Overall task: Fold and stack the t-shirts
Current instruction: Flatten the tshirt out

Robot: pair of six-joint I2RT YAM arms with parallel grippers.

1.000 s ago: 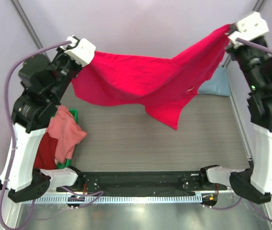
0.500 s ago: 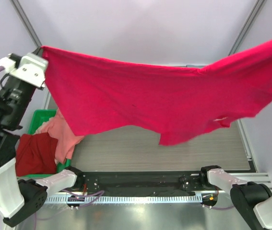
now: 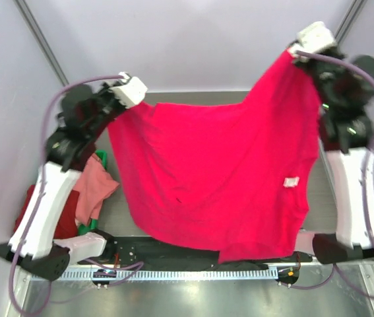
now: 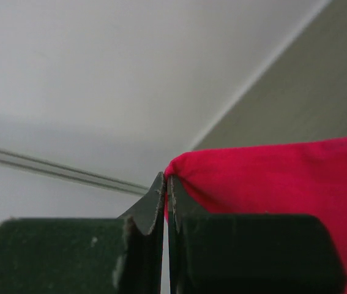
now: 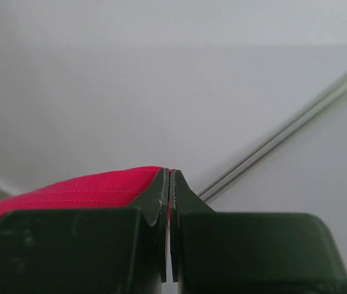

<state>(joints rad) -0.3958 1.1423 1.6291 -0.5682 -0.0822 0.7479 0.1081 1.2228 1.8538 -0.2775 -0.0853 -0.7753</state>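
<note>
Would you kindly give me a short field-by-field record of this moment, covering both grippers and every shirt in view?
Left gripper: shut on an edge of the crimson shirt
Right gripper: shut on another edge, at the far right
Shirt state: spread open, hanging between the two arms, white label showing
Salmon shirt: crumpled at the left, lying over the green bin
Dark red shirt: crumpled beside it, near the left arm's base
Folded shirts: none visible
</note>
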